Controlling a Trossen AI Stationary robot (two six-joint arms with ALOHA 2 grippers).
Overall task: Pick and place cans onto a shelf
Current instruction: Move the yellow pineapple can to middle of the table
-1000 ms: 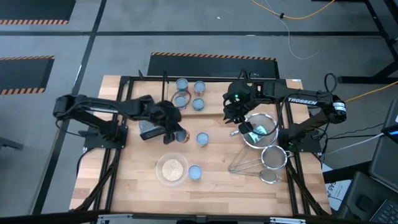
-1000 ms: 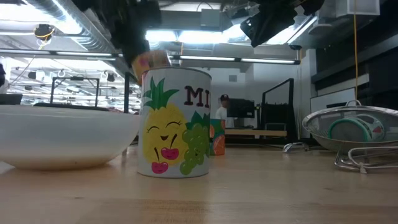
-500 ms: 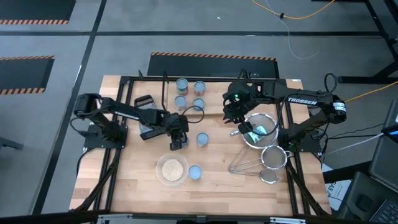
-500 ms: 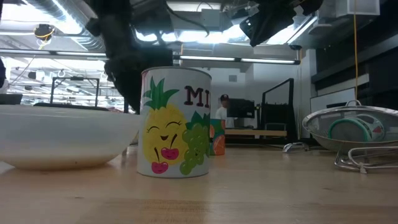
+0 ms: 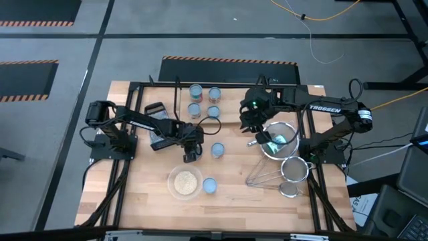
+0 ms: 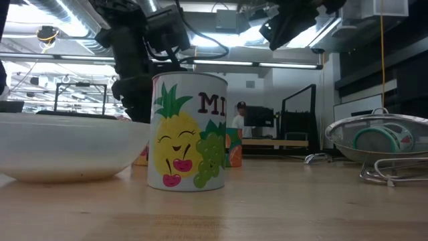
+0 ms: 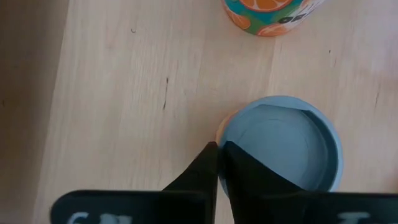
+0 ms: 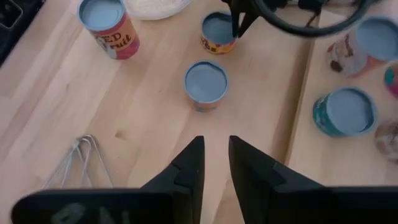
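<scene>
Wood: we see a pale table [image 5: 234,194] with both arms working over it.
Left gripper [image 7: 217,148]: low over the middle of the table, pointing down at the gripped can [image 7: 283,144].
Left fingers [image 7: 202,171]: nearly pressed together and pinching that can's rim, one outside the wall and one over the blue-grey lid.
Gripped can: upright on the table, not on the shelf; an orange-labelled can [image 7: 273,14] stands close by.
Right gripper [image 8: 214,140]: raised over the table's right half, near the strainer [image 5: 277,142].
Right fingers [image 8: 189,158]: a little apart, and we see nothing between them.
Shelf [image 8: 323,174]: along the table's far edge, between the arms.
Shelf cans: four from above, in two pairs, all upright; the teal one [image 8: 345,111] is nearest the shelf's front edge.
Table cans: besides the gripped one, we count a middle can [image 5: 217,150] just to its right and a front can [image 5: 209,185] touching or just beside the bowl [image 5: 185,182].
Front can, low view [image 6: 189,130]: upright, with a pineapple and grapes drawn on it, hiding the left arm's lower part behind it.
Bowl: holds pale grains and sits at the table's front.
Small strainers [image 5: 294,173]: they lie near the table's right front, apart from every can.
</scene>
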